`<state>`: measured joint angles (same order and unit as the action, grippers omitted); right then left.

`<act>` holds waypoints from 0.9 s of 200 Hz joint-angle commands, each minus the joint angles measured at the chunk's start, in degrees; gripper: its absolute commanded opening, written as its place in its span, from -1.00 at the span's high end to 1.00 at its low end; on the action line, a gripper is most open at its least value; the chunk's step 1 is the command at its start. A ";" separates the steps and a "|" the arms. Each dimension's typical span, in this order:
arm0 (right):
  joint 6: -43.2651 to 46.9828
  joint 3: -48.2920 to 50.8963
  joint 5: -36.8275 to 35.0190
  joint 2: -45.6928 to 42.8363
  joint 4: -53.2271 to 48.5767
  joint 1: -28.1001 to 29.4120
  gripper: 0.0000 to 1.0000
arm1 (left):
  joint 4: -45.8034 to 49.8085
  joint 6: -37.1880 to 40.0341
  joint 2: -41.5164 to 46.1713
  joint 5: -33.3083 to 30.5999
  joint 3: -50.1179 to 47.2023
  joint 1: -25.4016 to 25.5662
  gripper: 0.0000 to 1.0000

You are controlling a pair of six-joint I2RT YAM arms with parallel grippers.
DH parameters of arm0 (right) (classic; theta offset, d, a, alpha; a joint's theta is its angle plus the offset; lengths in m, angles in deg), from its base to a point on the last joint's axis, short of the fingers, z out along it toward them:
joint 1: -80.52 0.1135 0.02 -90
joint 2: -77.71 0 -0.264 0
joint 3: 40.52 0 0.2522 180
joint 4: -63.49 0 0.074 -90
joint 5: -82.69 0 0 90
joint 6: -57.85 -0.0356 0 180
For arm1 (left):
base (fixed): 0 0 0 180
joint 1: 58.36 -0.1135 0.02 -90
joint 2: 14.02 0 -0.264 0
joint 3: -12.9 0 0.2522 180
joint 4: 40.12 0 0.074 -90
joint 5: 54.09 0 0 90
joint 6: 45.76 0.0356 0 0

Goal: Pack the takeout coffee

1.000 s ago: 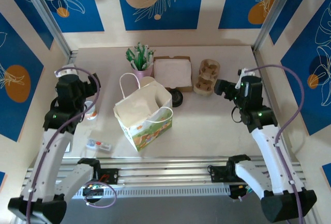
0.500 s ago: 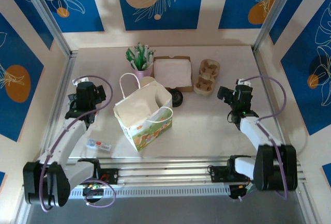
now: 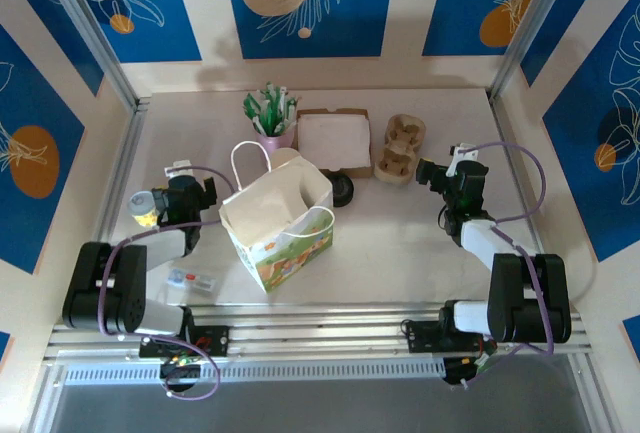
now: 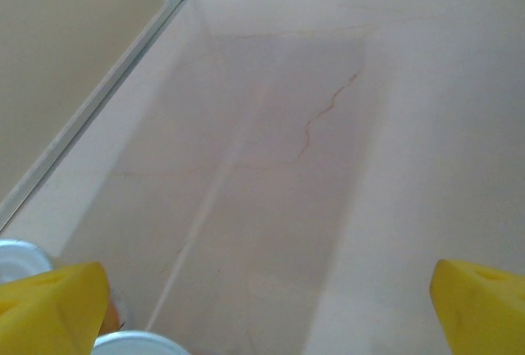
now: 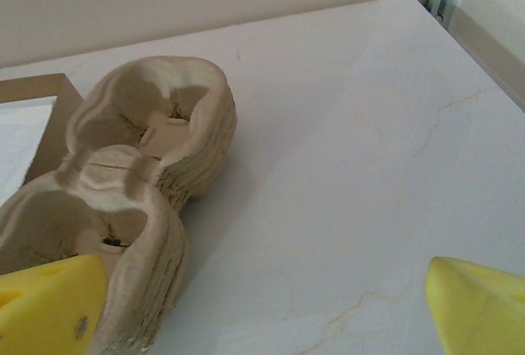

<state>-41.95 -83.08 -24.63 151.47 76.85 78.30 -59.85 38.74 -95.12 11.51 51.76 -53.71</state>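
Pale, faintly veined desk (image 4: 328, 125) sits between cream walls with blue leaf panels (image 3: 300, 3). The left hand (image 4: 262, 306) and right hand (image 5: 262, 302) both gape wide — empty. The takeout coffee (image 3: 342, 190) stands just right of the paper bag (image 3: 275, 215) — untouched.

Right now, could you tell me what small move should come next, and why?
Probably turn the right gripper left towards the dark lidded cup standing beside the paper bag. Its jaws are open and empty, it points at the cardboard cup trays instead, and the cup sits on that arm's side of the bag.
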 commanded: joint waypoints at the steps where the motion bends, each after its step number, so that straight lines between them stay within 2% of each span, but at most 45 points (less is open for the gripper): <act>1: 1.27 0.02 1.66 -1.29 0.21 -0.06 -0.98 | -12.85 2.29 -3.05 2.82 -2.34 -0.48 -1.00; 11: 1.63 -0.19 2.57 -1.70 -1.54 -0.09 -0.98 | -10.54 3.48 -3.52 5.67 -1.10 -0.17 -1.00; 24: 0.61 1.26 3.73 -2.05 -0.70 -0.23 -0.98 | -13.12 5.89 -5.68 9.03 -0.91 0.66 -1.00; 38: -1.66 5.43 2.86 -1.26 6.26 -0.28 -0.98 | -17.05 7.54 -7.12 13.14 -3.19 1.14 -1.00; 45: -1.99 7.39 1.80 -0.82 9.43 -0.08 -0.98 | -20.24 7.85 -8.16 13.00 -3.90 1.20 -1.00; 76: -3.57 9.45 2.61 4.61 18.34 -0.40 -0.98 | -19.15 7.25 -8.10 12.72 -3.56 1.07 -1.00; 89: -1.12 9.55 1.38 8.36 22.78 1.77 -0.98 | -19.82 7.25 -8.11 12.37 -3.86 1.11 -1.00; 101: 2.49 8.71 4.32 11.39 23.68 3.65 -0.98 | -21.06 6.39 -8.27 9.98 -4.36 1.16 -1.00; 110: 4.17 8.48 1.68 15.27 29.16 5.68 -0.98 | -21.52 6.59 -8.37 9.90 -4.44 1.24 -1.00; 117: 4.00 6.83 -0.44 14.21 23.99 6.54 -0.98 | -21.74 6.76 -8.46 9.82 -4.48 1.29 -1.00; 123: 2.79 5.81 1.50 13.21 19.85 5.05 -0.98 | -21.79 6.77 -8.37 9.81 -4.51 1.33 -1.00; 131: 1.79 6.23 2.71 14.03 22.51 3.70 -0.98 | -21.85 6.86 -8.37 9.75 -4.58 1.33 -1.00; 140: 1.47 5.77 2.92 13.28 19.83 3.44 -0.98 | -22.05 6.90 -8.29 9.81 -4.67 1.38 -1.00; 180: 1.69 6.11 2.82 13.50 21.27 3.53 -0.98 | -22.05 6.99 -8.26 10.25 -4.63 1.40 -1.00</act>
<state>-40.97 -75.89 -21.90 165.65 95.64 81.84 -79.54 44.84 -102.98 21.96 47.78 -52.82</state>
